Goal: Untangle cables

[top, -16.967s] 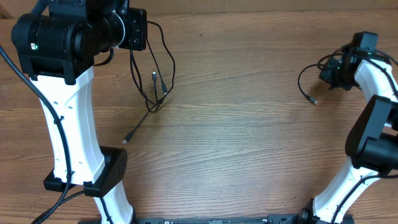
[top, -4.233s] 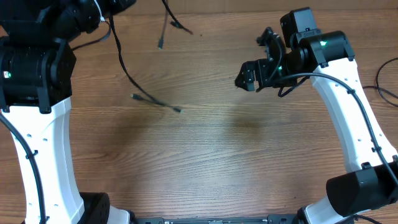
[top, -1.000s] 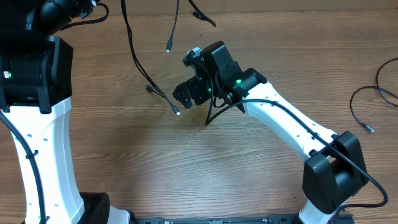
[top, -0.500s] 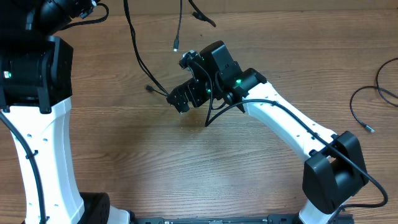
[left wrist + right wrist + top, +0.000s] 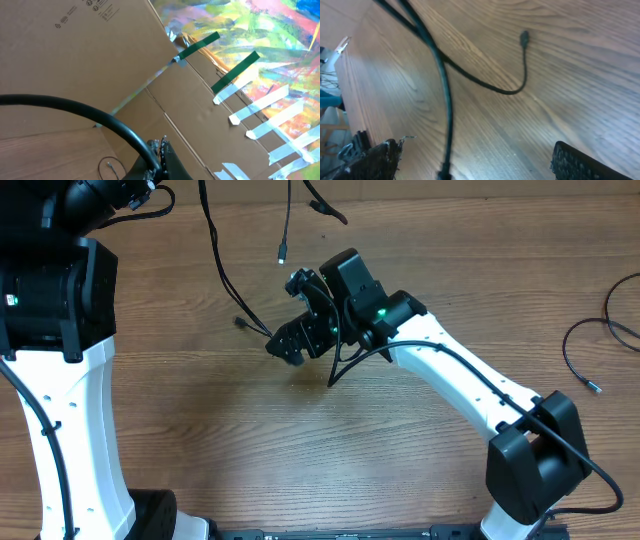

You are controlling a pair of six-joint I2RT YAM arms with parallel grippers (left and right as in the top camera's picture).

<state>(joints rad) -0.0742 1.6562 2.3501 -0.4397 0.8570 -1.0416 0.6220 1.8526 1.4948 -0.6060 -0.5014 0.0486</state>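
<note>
Several thin black cables hang from above the top edge of the overhead view. One long cable (image 5: 222,275) slants down to the table and ends under my right gripper (image 5: 290,315). A shorter cable ends in a silver plug (image 5: 282,256). In the right wrist view my right gripper (image 5: 475,154) stands open, with that cable (image 5: 446,107) running down between its fingers, touching neither. Another cable end with a plug (image 5: 524,36) lies on the wood beyond. My left gripper (image 5: 159,150) is shut on a black cable (image 5: 100,117), held high. A third cable (image 5: 592,340) lies at the far right.
The left arm's white column (image 5: 75,410) stands at the left. The right arm (image 5: 470,380) reaches diagonally across the middle of the wooden table (image 5: 300,460). A cardboard wall (image 5: 75,60) with tape strips stands behind the table.
My right gripper has slid left and a little down, over the end of the long hanging cable, which now sits between its fingers. The left arm has risen.
</note>
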